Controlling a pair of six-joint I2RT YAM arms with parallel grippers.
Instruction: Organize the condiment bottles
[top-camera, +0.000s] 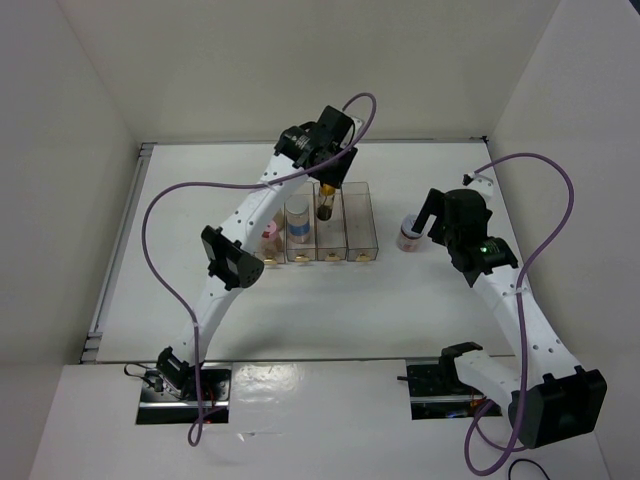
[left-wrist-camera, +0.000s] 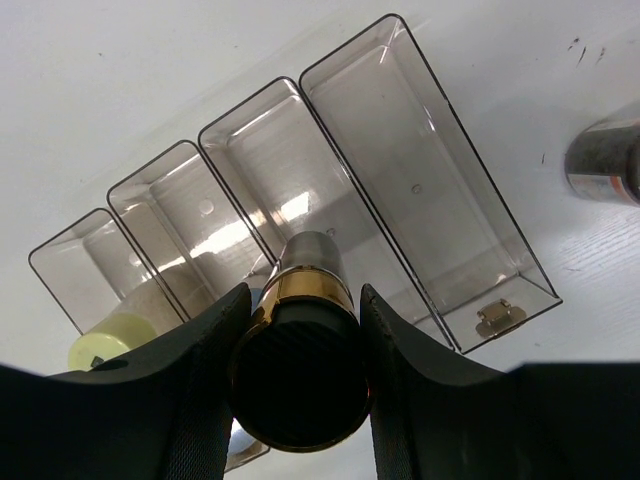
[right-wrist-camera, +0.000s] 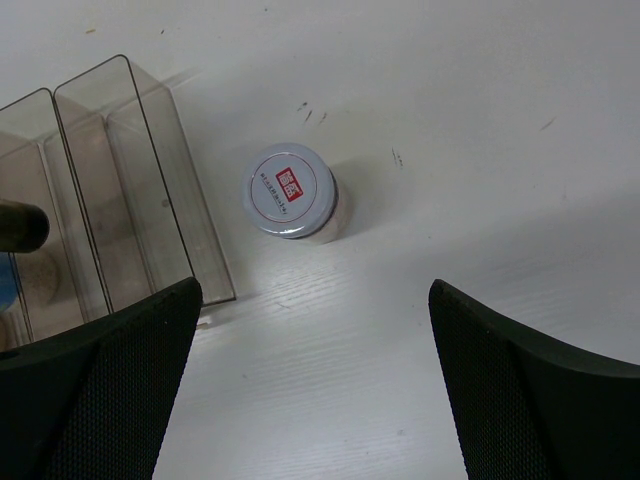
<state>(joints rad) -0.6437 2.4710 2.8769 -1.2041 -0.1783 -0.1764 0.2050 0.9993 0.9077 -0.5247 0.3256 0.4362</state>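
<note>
Four bins (top-camera: 362, 225) stand side by side in one row at the middle of the table (top-camera: 330, 320), long sides touching. The leftmost bin (left-wrist-camera: 70, 270) holds a small bottle (top-camera: 270, 237) towards its near end, and the next bin to the right holds the wide bottle (top-camera: 298, 225). The held bottle (top-camera: 325, 210) is upright between the left fingers (left-wrist-camera: 200, 380), within the outline of the third bin (left-wrist-camera: 270, 170). Right of the row and apart from it, the lidded bottle (top-camera: 410, 236) stands on the table, ahead of the right fingers (right-wrist-camera: 100, 390)
</note>
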